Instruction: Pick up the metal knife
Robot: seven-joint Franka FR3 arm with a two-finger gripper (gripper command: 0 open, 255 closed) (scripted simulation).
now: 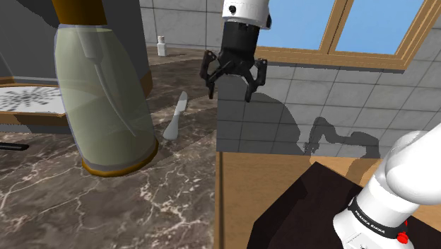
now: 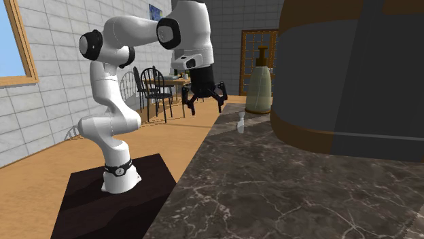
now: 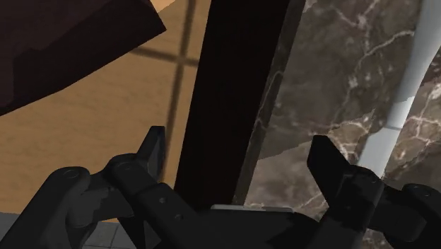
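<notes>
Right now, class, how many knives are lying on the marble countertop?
1. The knife lies on the countertop between the soap dispenser and the counter's edge. The dispenser may hide others.

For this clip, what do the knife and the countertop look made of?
Knife: drawn plain pale grey-white and matte, with no gleam, so metal does not plainly show. Countertop: looks like polished dark brown marble, going by its pale branching veins and faint sheen.
</notes>
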